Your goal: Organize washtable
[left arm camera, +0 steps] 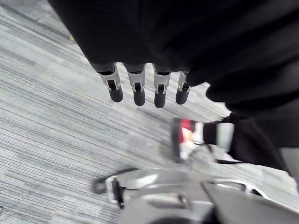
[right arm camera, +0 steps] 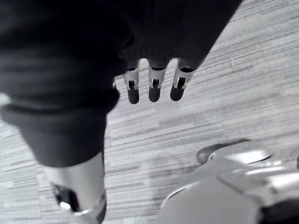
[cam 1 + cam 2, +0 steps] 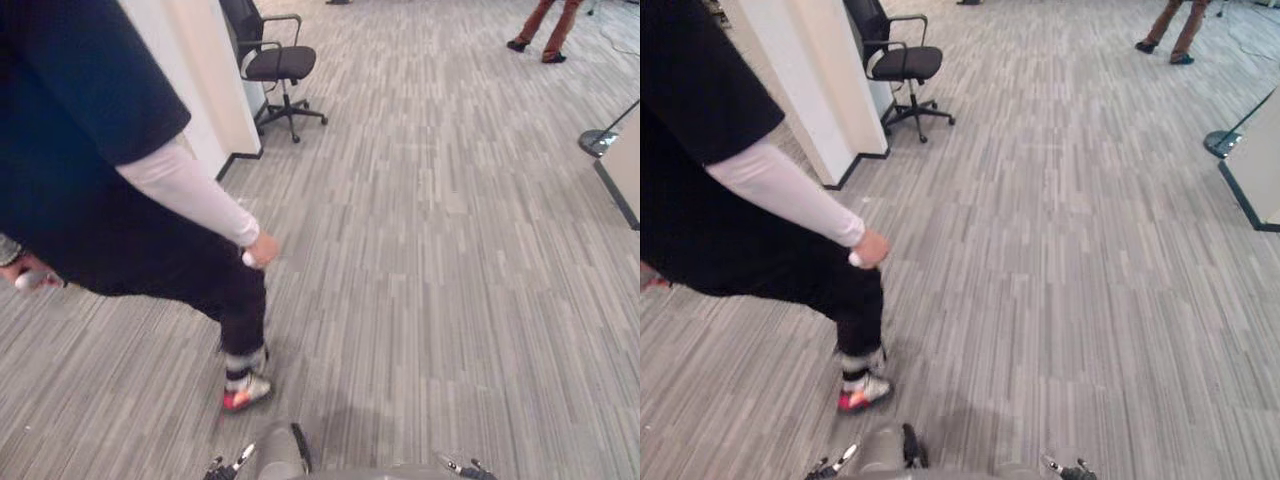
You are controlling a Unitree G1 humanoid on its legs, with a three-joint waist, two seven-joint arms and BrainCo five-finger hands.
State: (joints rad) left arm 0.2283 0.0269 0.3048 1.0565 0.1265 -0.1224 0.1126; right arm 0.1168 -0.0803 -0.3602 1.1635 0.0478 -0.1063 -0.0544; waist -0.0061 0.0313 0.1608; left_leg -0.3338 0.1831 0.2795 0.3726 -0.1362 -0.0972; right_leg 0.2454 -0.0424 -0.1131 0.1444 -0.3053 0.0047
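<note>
We look down on a grey, striped carpeted floor (image 3: 420, 280). A person (image 3: 70, 150) stands close on our left, in a dark top over a white long sleeve (image 3: 185, 190) and black trousers. One foot is set forward in a red and white shoe (image 3: 245, 392), with a grey band just above the ankle. That person's nearer hand (image 3: 262, 248) is curled round a small white object (image 3: 249, 259); we cannot tell what it is.

Beyond the person rises a pale pillar (image 3: 205, 90), and just beside it stands a black office chair (image 3: 280, 62) on a star base with castors. Far off at the upper right we see the legs of a second person (image 3: 548, 22) in reddish-brown trousers and dark shoes. At the right edge there is a pale panel (image 3: 625, 165) with a dark border, and a round grey base (image 3: 598, 142) lies near it on the floor.

Our left hand (image 1: 139, 91) hangs above the carpet with its fingers straight and side by side, holding nothing. Past them the person's shoe shows. Our right hand (image 2: 153, 88) hangs likewise over the carpet, its fingers straight and relaxed, with nothing in it. The tips of both hands peep in at the bottom edge of the eye views, well apart from each other.
</note>
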